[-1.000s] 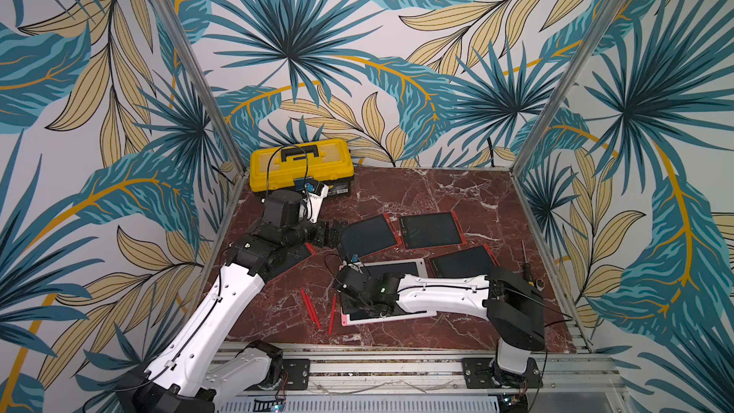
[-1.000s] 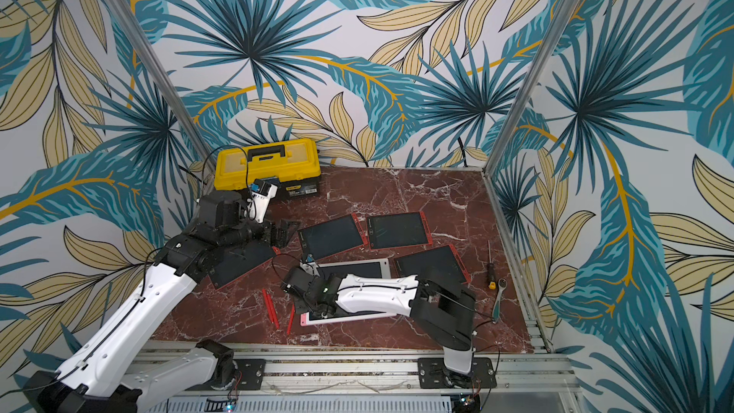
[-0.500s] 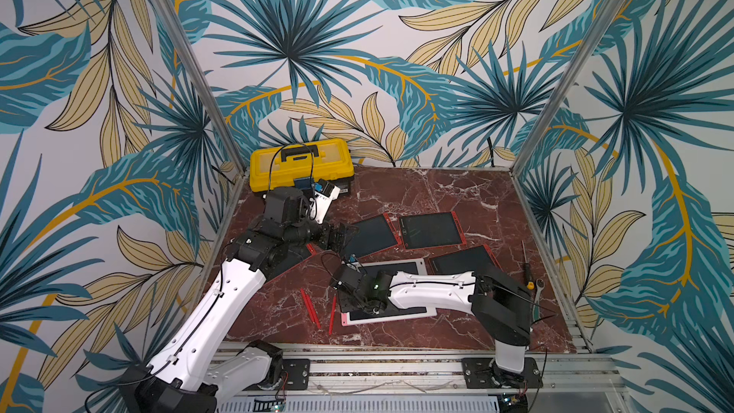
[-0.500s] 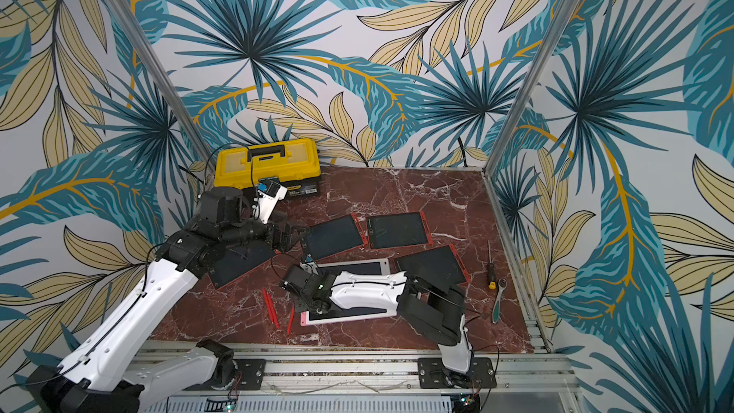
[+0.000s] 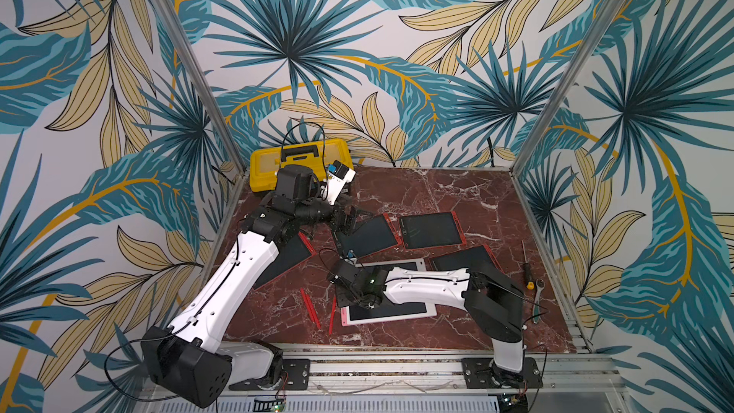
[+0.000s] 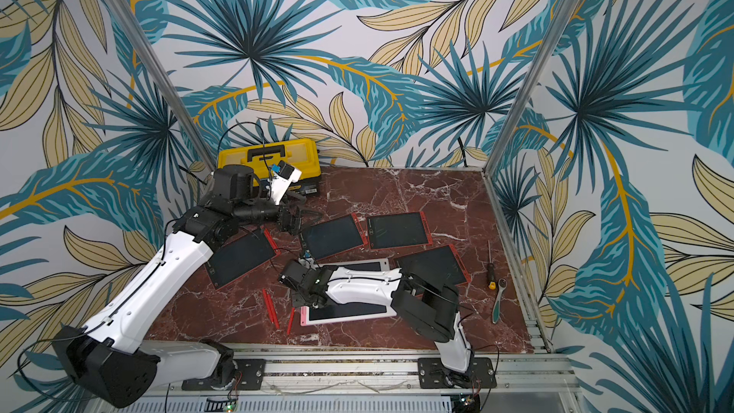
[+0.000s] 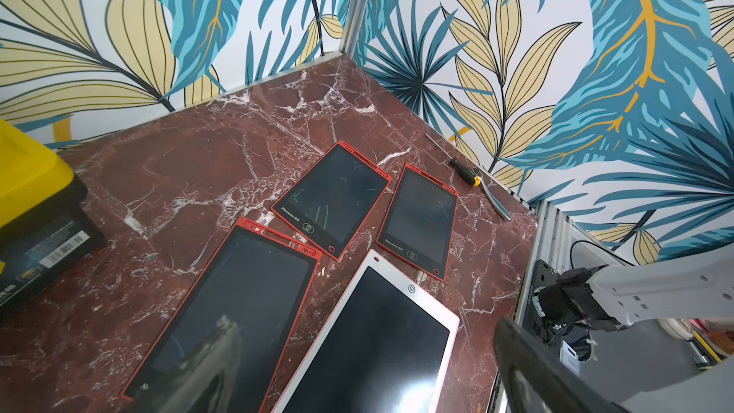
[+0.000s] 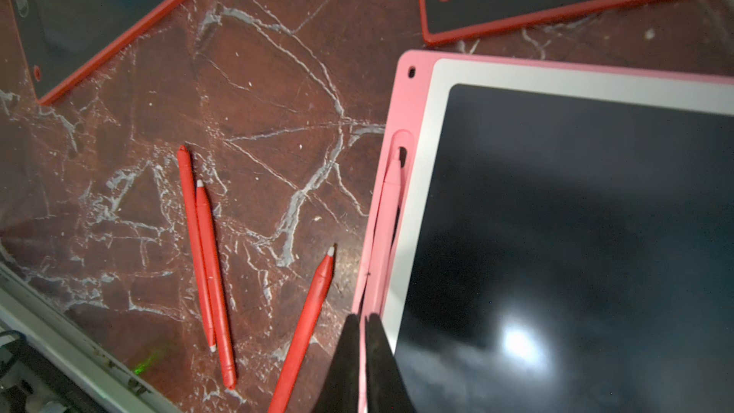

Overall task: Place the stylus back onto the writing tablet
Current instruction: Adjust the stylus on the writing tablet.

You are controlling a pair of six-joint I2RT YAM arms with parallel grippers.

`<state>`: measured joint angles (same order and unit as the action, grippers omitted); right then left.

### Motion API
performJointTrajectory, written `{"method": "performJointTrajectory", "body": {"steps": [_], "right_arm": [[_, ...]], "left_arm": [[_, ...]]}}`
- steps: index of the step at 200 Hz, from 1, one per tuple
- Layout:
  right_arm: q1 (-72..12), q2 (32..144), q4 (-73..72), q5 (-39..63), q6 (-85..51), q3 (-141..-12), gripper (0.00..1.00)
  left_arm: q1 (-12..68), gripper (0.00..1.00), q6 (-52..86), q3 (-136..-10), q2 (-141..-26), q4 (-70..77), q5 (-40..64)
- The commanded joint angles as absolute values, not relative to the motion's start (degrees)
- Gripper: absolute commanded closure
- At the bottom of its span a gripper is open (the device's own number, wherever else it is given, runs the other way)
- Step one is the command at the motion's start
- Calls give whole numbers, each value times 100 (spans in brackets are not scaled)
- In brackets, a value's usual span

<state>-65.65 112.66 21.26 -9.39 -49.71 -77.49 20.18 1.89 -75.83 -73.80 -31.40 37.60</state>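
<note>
1. Fingers (image 8: 347,355) of your right gripper (image 8: 362,316) are pressed together, their tips at the rear end of the pink stylus (image 8: 387,224). Whether they pinch it, you cannot tell.
2. That stylus lies along the side groove of the pink tablet (image 8: 401,93), its tip by the hole at the groove's end.
3. Three red styluses (image 8: 206,264) lie loose on the marble tabletop (image 8: 258,113) beside that tablet edge; two touch each other.
4. Your left gripper (image 7: 367,323) hangs near a red-framed tablet (image 7: 238,292), fingers (image 7: 206,363) wide apart and holding nothing.
5. Against a second ago, your right elbow has swung toward the left arm, and the left wrist has eased toward the back wall.
</note>
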Motion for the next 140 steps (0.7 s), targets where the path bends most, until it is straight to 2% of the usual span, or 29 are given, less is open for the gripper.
{"method": "performJointTrajectory", "body": {"steps": [1,31,140], "right_arm": [[-6505,11443,2342,-1019,-4977,-7870,94],[-6478,11522,2338,-1007,-4995,-7927,100],[-6425,11766,2472,-918,-5079,-8042,100]], "left_arm": [[2033,0,218,-7456,-7208,-2788,3943],[2041,0,527,-7233,-7106,-2438,4012],[2050,0,491,-7193,-6987,-2530,3975]]}}
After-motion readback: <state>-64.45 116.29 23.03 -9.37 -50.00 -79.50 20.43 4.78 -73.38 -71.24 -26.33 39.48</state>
